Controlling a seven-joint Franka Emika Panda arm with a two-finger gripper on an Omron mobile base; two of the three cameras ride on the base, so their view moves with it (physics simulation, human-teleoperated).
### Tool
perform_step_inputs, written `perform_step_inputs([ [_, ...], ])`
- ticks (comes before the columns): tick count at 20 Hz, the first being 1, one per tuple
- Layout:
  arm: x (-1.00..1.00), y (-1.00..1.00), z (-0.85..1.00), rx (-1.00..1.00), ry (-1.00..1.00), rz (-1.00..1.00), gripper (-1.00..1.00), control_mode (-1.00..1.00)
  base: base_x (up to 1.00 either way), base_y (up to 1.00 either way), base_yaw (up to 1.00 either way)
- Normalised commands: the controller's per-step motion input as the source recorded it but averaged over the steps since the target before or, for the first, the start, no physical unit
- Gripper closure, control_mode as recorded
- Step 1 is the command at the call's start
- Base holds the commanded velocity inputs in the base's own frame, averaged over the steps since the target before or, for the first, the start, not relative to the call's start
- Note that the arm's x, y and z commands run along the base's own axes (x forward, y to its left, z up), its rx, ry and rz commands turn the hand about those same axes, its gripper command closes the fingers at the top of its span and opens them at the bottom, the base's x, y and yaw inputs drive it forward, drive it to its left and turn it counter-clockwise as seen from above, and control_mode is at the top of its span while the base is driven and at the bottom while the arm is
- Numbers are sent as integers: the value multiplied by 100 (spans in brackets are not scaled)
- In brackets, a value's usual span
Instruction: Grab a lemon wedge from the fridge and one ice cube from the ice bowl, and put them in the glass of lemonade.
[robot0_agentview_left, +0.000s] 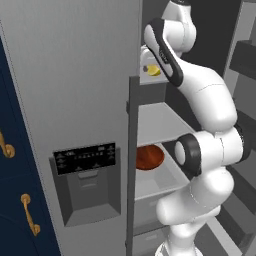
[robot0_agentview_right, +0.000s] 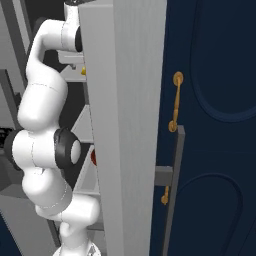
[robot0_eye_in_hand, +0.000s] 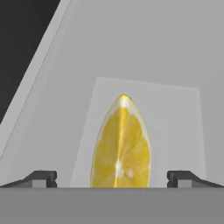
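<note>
Hand view: the gripper (robot0_eye_in_hand: 112, 179) stands wide open, holding nothing, its 2 fingertips (robot0_eye_in_hand: 43, 178) flanking the lemon wedge (robot0_eye_in_hand: 121, 144), which lies between them on a grey fridge (robot0_agentview_left: 75, 75) shelf.

lemon wedge (robot0_eye_in_hand: 121, 144) bright yellow, cut face with pale segments showing, pointed tip up, lying on upper grey shelf inside open light-grey fridge (robot0_agentview_left: 75, 85), reddish-brown round item (robot0_agentview_left: 149, 157) on lower shelf, partly hidden

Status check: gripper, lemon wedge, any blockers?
Gripper open, straddling lemon wedge on fridge shelf. Not gripped yet. Nothing between the fingertips besides the wedge.
</note>
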Motion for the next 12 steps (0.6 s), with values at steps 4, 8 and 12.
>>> perform_step_inputs([
  [4,-5,0,-16,0,-5,0,-100,-100,0,0,0],
  [8,15,2,-26,0,-1,0,-100,-100,0,0,0],
  [12,2,0,-16,0,0,0,-100,-100,0,0,0],
])
